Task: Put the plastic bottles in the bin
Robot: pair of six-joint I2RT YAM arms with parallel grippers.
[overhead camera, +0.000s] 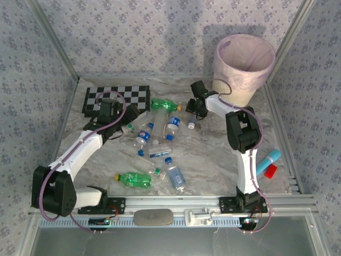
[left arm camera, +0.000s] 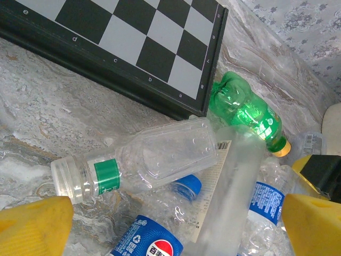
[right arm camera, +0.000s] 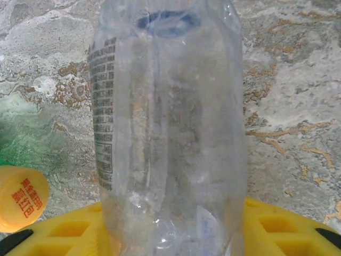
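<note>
Several plastic bottles lie on the marbled table: a green one near the chessboard, a second green one at the front, and clear blue-capped ones between them. My right gripper is shut on a clear bottle, its yellow fingers pressed against both sides, low over the table just left of the bin. My left gripper hangs open above the pile, over a Pepsi-labelled bottle, a clear green-labelled bottle and a frosted one.
A black-and-white chessboard lies at the back left, touching the green bottle. A teal-and-red marker-like object lies at the right edge by the right arm. Patterned walls close in the table on three sides.
</note>
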